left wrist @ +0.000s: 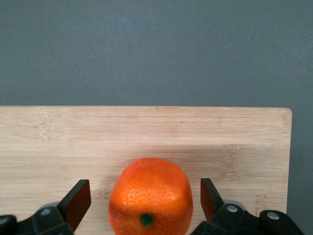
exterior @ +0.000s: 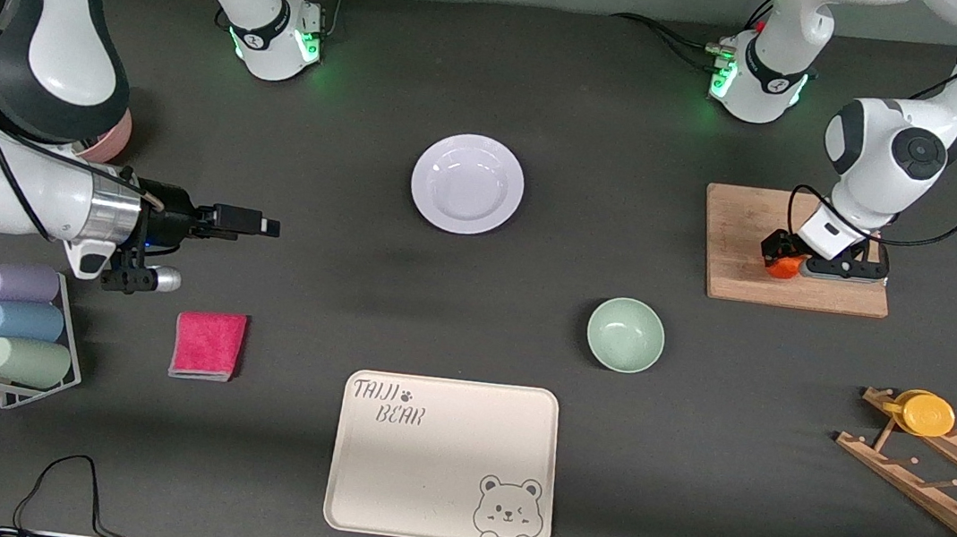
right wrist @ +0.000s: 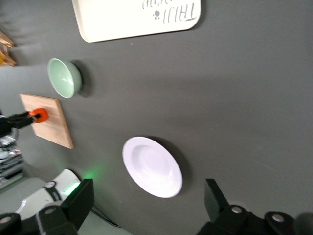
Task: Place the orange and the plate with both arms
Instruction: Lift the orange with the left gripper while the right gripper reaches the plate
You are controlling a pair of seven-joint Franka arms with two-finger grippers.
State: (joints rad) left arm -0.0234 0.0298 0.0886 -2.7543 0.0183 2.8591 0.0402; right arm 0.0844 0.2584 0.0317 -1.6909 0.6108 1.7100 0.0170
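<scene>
The orange (exterior: 784,266) lies on a wooden cutting board (exterior: 734,244) toward the left arm's end of the table. My left gripper (exterior: 780,256) is low over the board and open. In the left wrist view (left wrist: 145,198) its fingers stand on either side of the orange (left wrist: 150,196), with a gap on each side. The plate (exterior: 467,183) lies empty on the dark table, midway between the two arm bases. My right gripper (exterior: 267,227) is open and empty, in the air over bare table toward the right arm's end. The right wrist view (right wrist: 146,196) shows the plate (right wrist: 152,166) between its fingers, farther off.
A mint-green bowl (exterior: 625,334) sits nearer the front camera than the board. A cream bear-printed tray (exterior: 443,458) lies near the front edge. A pink cloth (exterior: 207,345) and a cup rack (exterior: 13,324) are at the right arm's end. A wooden rack holds a yellow mug (exterior: 926,414).
</scene>
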